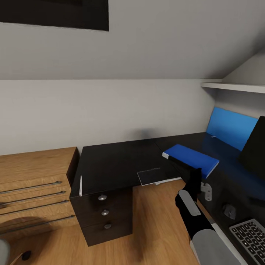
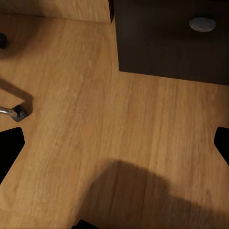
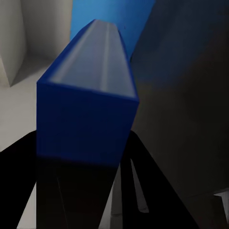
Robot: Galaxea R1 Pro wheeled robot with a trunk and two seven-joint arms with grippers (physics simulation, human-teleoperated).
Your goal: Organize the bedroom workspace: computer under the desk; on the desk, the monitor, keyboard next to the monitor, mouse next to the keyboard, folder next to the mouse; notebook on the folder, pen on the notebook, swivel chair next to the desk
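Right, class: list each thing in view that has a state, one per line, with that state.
Folder: held in the right pincer, above the desk.
Notebook: flat on the desk, overhanging the front edge.
Pen: at the desk's front left edge.
Drawers: all three shut.
Keyboard: flat on the desk.

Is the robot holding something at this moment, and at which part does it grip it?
The right gripper holds the blue folder by its near long side, above the desk. The left gripper's fingers are spread over bare floor, holding nothing.
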